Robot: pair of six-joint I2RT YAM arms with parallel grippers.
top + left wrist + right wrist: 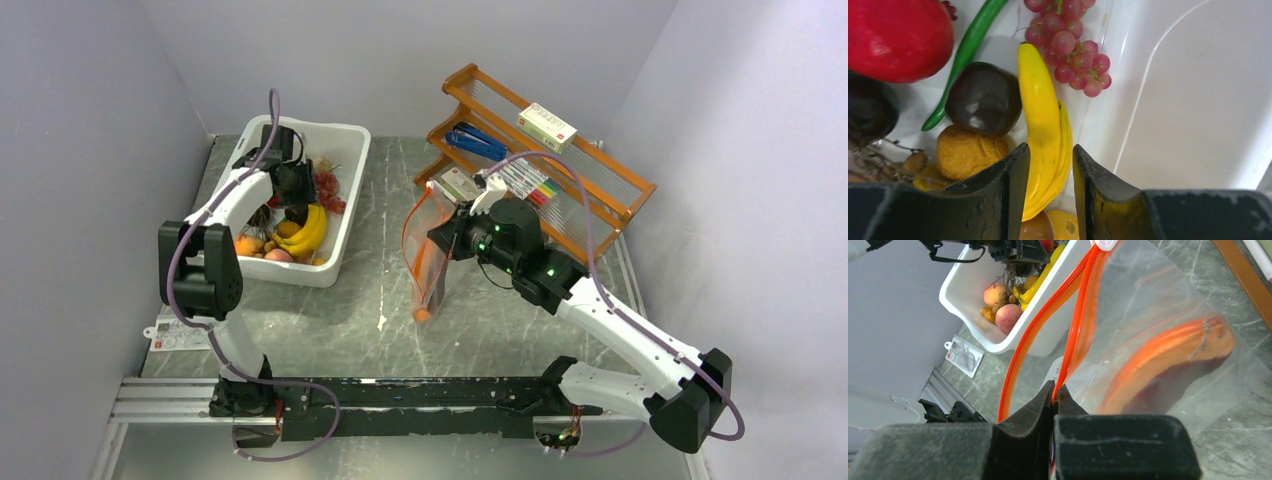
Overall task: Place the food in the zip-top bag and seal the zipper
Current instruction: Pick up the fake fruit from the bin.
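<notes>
In the white bin (352, 135) at the left, my left gripper (1050, 155) straddles the yellow banana bunch (1040, 115), and its jaws are still part open. Pink-red grapes (1073, 50), a big red fruit (898, 40) and orange round fruits (250, 245) lie around it. At the table's middle, my right gripper (1054, 387) is shut on one lip of the orange-red zipper (1028, 335). It holds the clear zip-top bag (428, 240) up with its mouth gaping. The white slider (1104, 244) sits at the far end. A dark orange-rimmed slab (1168, 360) lies inside the bag.
A wooden rack (600, 200) with boxes, blue tools and coloured pens stands at the back right, close behind the right arm. A white card (180, 335) lies near the left arm's base. A green pod (968, 45) and a dark round fruit (983, 97) share the bin. Walls close in on both sides.
</notes>
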